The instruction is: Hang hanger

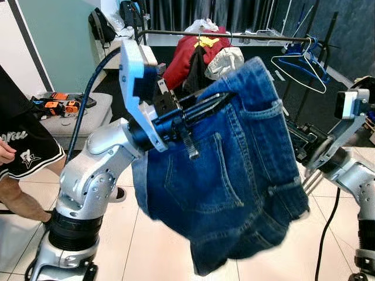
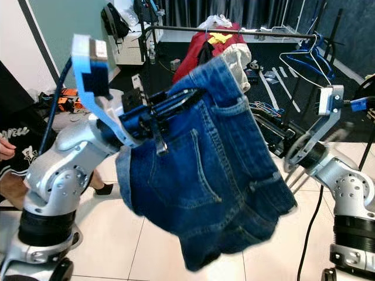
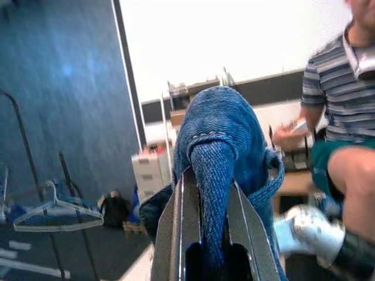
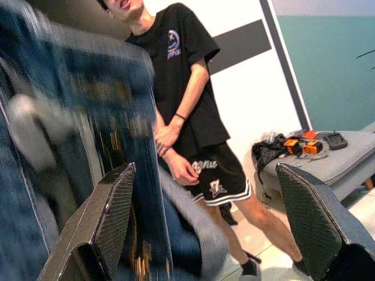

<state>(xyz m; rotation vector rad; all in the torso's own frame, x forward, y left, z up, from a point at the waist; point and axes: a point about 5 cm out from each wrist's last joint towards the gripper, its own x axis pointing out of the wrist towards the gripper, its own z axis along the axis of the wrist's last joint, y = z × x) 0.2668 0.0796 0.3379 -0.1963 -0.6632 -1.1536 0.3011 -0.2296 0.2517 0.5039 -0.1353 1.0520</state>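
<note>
Your left gripper (image 1: 208, 105) is raised in front of the robot, its two black fingers (image 3: 176, 234) closed tight on a fold of blue denim shorts (image 1: 234, 175). The shorts drape from the fingers and hang in mid-air, well above the tiled floor (image 1: 146, 246). They're mid-blue w/ orange-tan stitching, a back pocket facing the head camera, hems ragged and bunched at the bottom. In the left wrist view the waistband rises as a rounded hump betw. the two fingers.

Your right gripper (image 2: 275, 132) is held out at the shorts' right edge, close behind the cloth. Its fingers (image 4: 105, 222) stand wide apart w/ nothing betw. them; a blurred blue mass sits beside one finger.

Past the shorts a dark clothes rail (image 1: 258, 38) runs across. A red garment (image 1: 187, 58) and a pale one hang near its middle; empty blue and white hangers (image 1: 302, 64) hang near its right end.

A person in a black T-shirt and black shorts (image 4: 187, 117) stands at the robot's left, by a grey bench (image 1: 76, 117) holding orange tools.
</note>
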